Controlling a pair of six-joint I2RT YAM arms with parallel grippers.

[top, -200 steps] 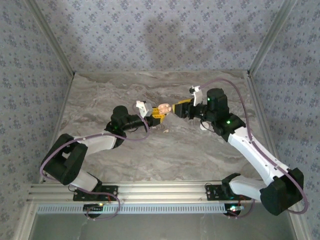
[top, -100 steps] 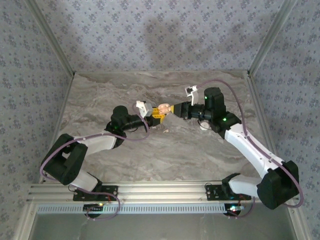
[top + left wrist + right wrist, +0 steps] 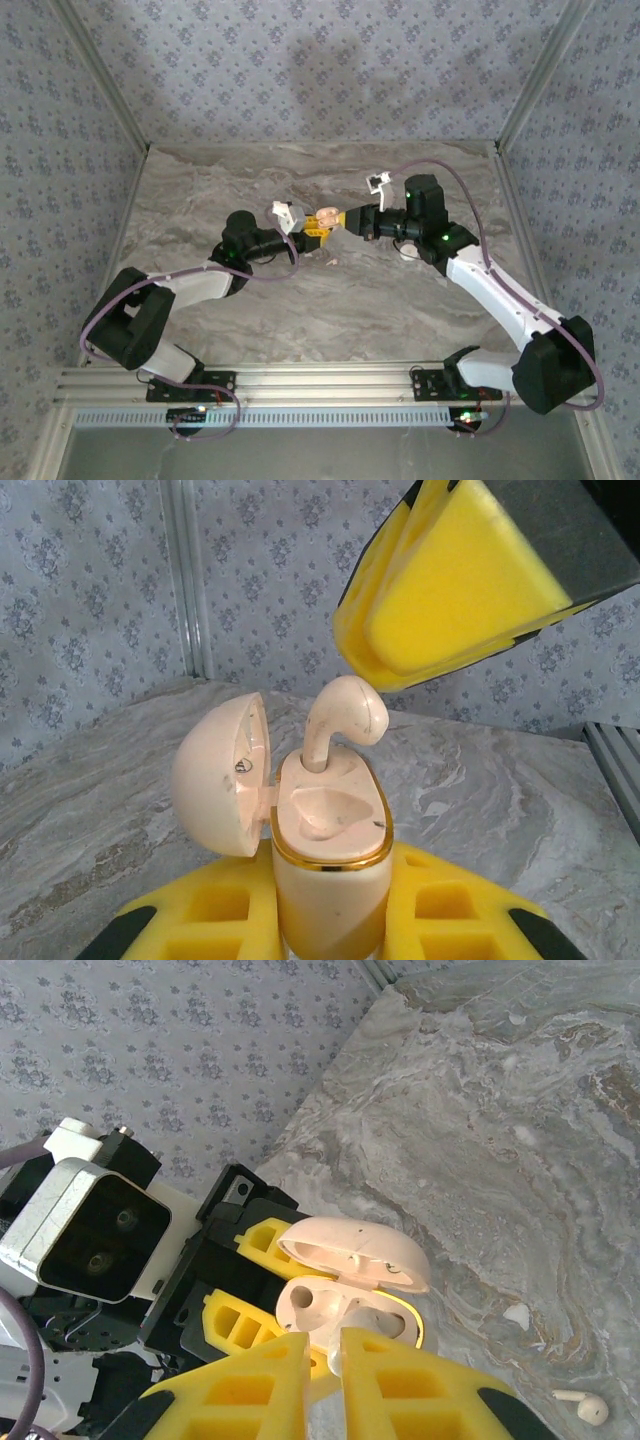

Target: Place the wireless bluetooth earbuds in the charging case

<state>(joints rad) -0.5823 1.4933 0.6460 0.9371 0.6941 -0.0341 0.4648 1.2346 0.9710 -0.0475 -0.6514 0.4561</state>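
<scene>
From above, the left end effector (image 3: 310,230) is at the centre of the frame, its yellow padded fingers clamped on the cream, egg-shaped plastic charging case (image 3: 325,218). The right end effector (image 3: 351,217) meets it from the right with its jaws pressed together. A tiny white speck, the second earbud (image 3: 331,261), lies loose on the grey marbled counter (image 3: 400,310) just below them. In the left wrist view the charging case (image 3: 330,880) stands upright at bottom centre, gold-rimmed, with its lid hinged open to the left. A cream, stemmed plastic earbud (image 3: 343,718) stands stem-down in the back socket, its head well proud of the rim, and the front socket is vacant. At upper right the right end effector (image 3: 450,590) is closed on nothing I can see, just over that earbud's head; I cannot tell whether it touches. In the right wrist view the right end effector (image 3: 322,1380) is at bottom centre, with the charging case (image 3: 350,1255) just beyond it and the second earbud (image 3: 583,1406) in the lower right corner. My worry is that an off-axis press could tip the half-seated earbud out or skew the case in its grip. The loose one looks small enough to skitter away from a pinch. No brand or lettering is legible anywhere.
</scene>
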